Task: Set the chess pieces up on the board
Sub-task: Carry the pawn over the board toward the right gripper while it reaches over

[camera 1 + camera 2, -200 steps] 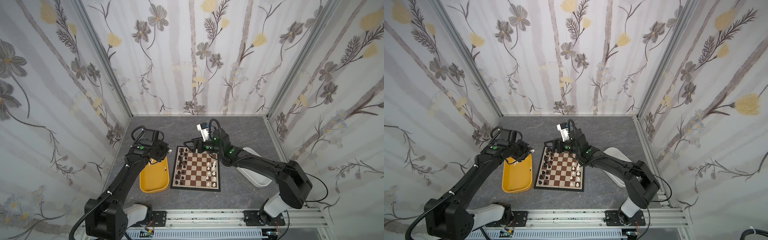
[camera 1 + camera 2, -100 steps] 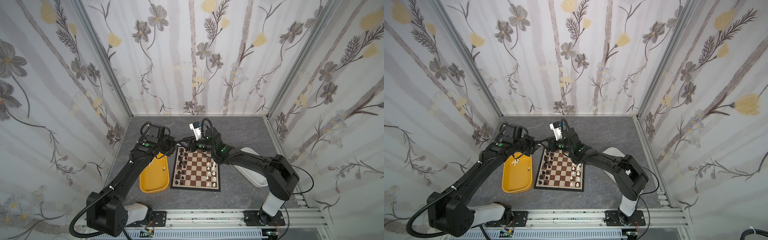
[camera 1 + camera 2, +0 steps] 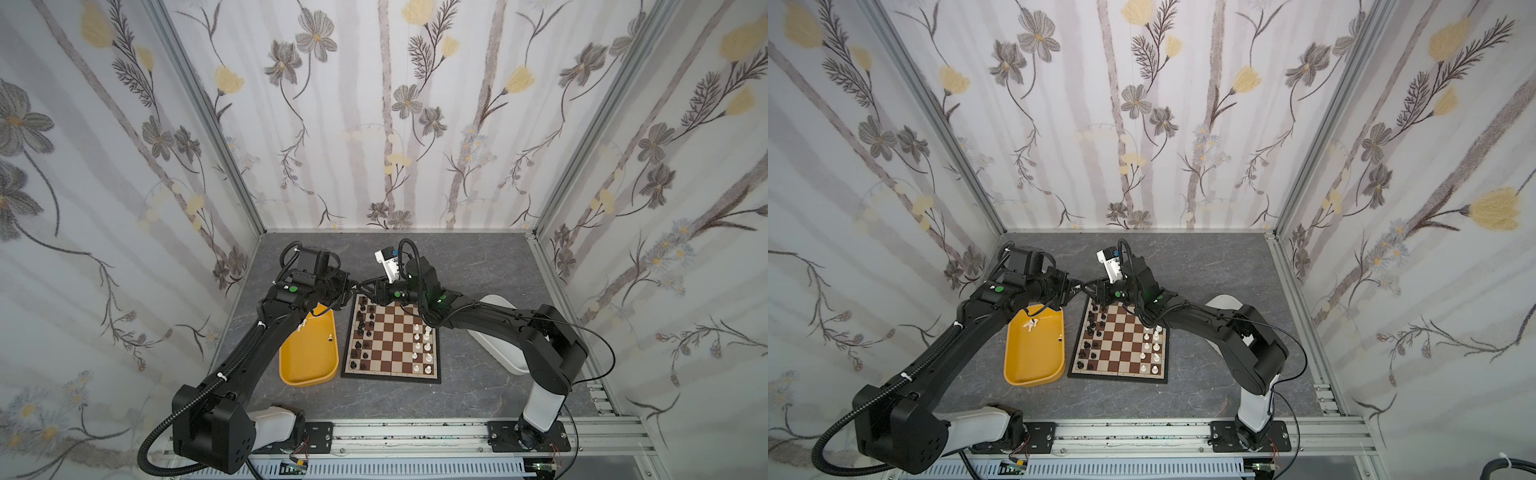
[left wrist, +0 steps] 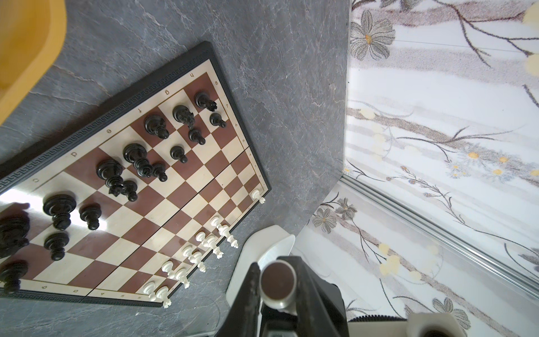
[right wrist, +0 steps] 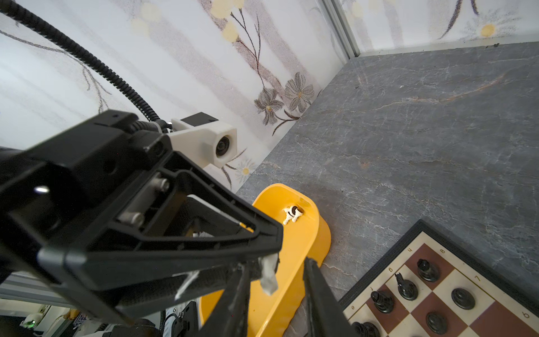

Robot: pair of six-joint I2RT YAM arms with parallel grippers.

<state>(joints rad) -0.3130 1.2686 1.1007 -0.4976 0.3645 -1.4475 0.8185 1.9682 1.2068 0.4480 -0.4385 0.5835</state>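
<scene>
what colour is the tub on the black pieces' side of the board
The tub is plain yellow, no pattern; it shows best in a top view.

Board (image 3: 390,338) middle bare; black pieces (image 3: 360,330) left, white (image 3: 424,345) right; right arm (image 3: 482,311) overhangs far edge.

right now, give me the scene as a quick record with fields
left gripper: shut on a white chess piece
right gripper: open, straddling that piece
board: black pieces along one side, white pieces along the opposite side
yellow tub: a few loose pieces inside
white tub: beside the board, partly hidden
</scene>
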